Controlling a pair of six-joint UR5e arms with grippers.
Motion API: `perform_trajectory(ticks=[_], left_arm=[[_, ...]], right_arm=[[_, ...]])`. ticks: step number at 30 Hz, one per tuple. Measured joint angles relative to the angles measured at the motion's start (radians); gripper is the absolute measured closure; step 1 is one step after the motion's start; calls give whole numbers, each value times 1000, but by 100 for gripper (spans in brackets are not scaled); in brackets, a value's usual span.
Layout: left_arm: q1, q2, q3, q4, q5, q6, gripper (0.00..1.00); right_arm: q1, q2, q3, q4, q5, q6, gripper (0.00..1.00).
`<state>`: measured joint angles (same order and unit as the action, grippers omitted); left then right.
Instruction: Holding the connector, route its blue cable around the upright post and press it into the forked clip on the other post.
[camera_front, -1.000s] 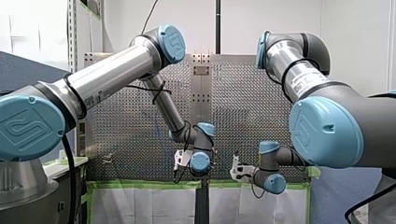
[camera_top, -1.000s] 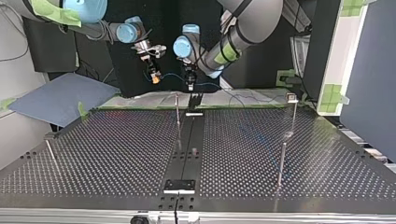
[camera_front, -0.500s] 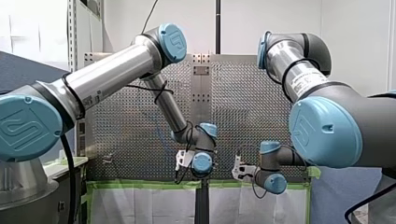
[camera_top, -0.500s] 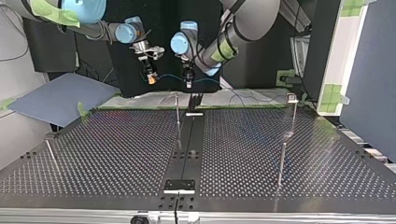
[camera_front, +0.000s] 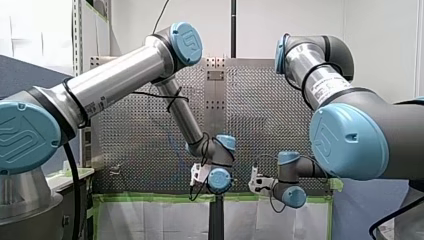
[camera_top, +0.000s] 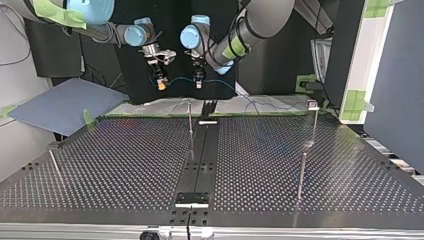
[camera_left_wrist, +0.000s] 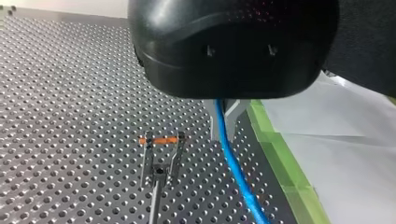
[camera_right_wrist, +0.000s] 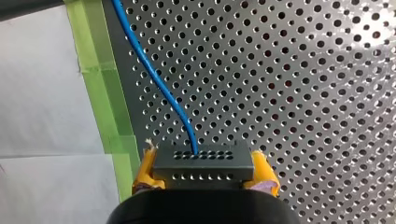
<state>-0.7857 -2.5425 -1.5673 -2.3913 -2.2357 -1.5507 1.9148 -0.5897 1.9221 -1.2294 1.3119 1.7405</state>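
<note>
Closer together now: left fingers (camera_left_wrist: 232, 111) tight on one blue cable (camera_left_wrist: 236, 170), right fingers (camera_right_wrist: 262, 170) on one connector (camera_right_wrist: 203, 161).

- A white wall (camera_front: 380, 40) stands behind the perforated table (camera_top: 125, 165).
- Green tape (camera_front: 150, 198) edges the table, with white sheeting (camera_right_wrist: 42, 93) beside it.
- A blue-grey panel (camera_top: 65, 105) lies at the top view's left.
- A slotted metal upright (camera_front: 76, 35) stands at the front view's left.
</note>
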Motion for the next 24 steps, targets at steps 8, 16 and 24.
perform_trajectory(ticks=[8, 16, 24], left_arm=[[0, -41, -1, 34, 16, -11, 100], [13, -56, 11, 33, 41, -20, 97], [23, -56, 29, 22, 61, -30, 97]], right_arm=[[-5, 2, 4, -4, 4, 1, 100], [-16, 58, -8, -46, 0, 17, 100], [-40, 83, -36, -35, -2, 16, 100]])
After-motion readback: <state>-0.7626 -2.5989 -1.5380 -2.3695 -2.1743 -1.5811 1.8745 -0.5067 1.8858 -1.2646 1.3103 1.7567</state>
